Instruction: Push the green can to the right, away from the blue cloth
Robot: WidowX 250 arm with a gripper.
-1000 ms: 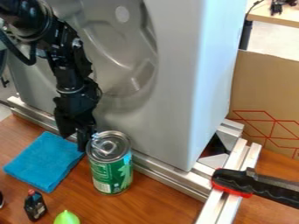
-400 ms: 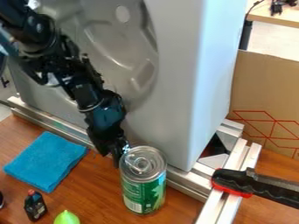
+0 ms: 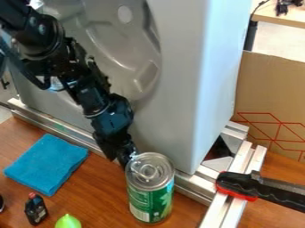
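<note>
The black gripper (image 3: 121, 156) hangs down at the left side of a green can (image 3: 150, 196), its tip against or very close to the left edge of the can's silver lid (image 3: 150, 171). Upright on the wooden table, the can has a pull ring on top. Left of the gripper lies a folded blue cloth (image 3: 46, 164), apart from both. How the tip meets the can is partly hidden.
A grey metal panel (image 3: 179, 89) rises behind the can, with a metal rail (image 3: 191, 187) along its foot. A black-and-red clamp (image 3: 238, 185) sits at right. A small dark bottle (image 3: 35, 209) and a green object (image 3: 68, 221) stand front left.
The gripper has moved right and toward the front, its arm now more slanted. The can has shifted the same way along the table, farther from the cloth.
</note>
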